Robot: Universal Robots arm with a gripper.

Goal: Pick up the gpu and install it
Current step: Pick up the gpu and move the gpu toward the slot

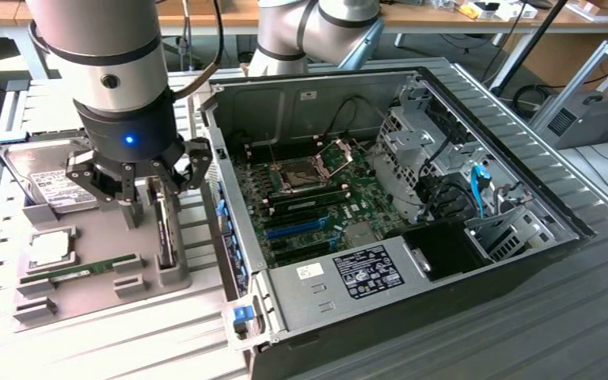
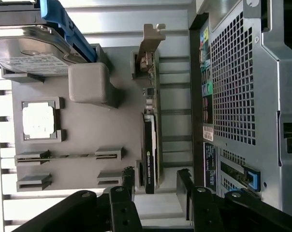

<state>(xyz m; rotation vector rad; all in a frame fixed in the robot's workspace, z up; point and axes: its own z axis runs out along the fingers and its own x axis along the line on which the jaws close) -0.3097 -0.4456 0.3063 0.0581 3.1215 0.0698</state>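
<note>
Gripper (image 2: 156,180) spread over gpu (image 2: 150,150), hard drive (image 2: 32,53) near, computer case (image 2: 242,96) beside

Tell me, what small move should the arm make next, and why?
Probably a short, straight descent. The open gripper hovers over the gpu, which stands on edge in its slot in the grey tray. In the wrist view the fingers straddle the card's line but seem not to reach it yet, so closing now would likely catch nothing.
</note>
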